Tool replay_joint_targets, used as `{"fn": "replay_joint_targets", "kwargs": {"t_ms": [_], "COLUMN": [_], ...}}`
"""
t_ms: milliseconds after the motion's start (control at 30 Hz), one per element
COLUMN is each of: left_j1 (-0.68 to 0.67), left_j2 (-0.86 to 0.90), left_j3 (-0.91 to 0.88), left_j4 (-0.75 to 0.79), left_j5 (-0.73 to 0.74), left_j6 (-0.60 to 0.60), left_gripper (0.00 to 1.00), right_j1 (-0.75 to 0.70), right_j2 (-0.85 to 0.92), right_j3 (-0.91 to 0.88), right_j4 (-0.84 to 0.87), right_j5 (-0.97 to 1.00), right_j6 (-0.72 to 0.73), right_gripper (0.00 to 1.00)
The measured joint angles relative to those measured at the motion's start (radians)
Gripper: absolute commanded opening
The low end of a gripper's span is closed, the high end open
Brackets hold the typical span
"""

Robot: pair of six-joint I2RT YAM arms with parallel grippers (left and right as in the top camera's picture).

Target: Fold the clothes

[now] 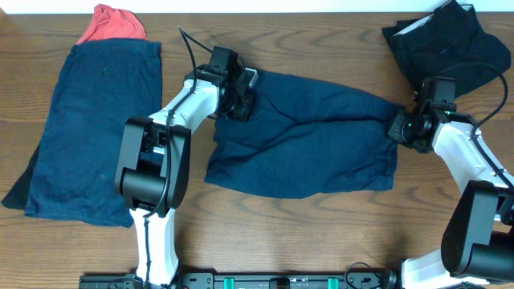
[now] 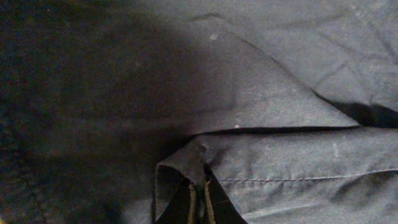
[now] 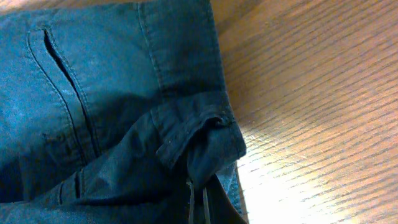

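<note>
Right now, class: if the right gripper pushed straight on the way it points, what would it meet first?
Probably the bunched waistband of the middle navy garment, which the right gripper pinches; depth beyond is unclear.

Nothing can be read in any of the views. The dark shorts (image 1: 305,132) and the wooden table (image 1: 337,233) beneath them show no legible text, label, brand, number or sign.
</note>
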Motion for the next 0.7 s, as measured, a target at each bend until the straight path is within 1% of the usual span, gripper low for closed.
{"fn": "replay_joint_targets", "kwargs": {"t_ms": [167, 367, 500, 700], "left_j1": [0.000, 0.000, 0.000, -0.004], "left_j2": [-0.072, -0.257, -0.343, -0.365], "left_j3": [0.000, 0.001, 0.006, 0.014], "left_j4": [-0.012, -0.027, -0.031, -0.011], "left_j5": [-0.037, -0.098, -0.130, -0.222], "left_j6": [-0.015, -0.031, -0.031, -0.034], "left_gripper": [0.06, 0.06, 0.06, 0.06], "right_j1": [0.000, 0.000, 0.000, 0.000], "right_j2": [0.000, 0.000, 0.000, 0.000], "right_j3": [0.000, 0.000, 0.000, 0.056], "right_j4": [0.003, 0.010, 0.029, 0.038], "right_j5": [0.000, -0.001, -0.005, -0.019], "right_j6": [0.000, -0.001, -0.011, -0.054], "right_gripper": [0.01, 0.01, 0.01, 0.01]}}
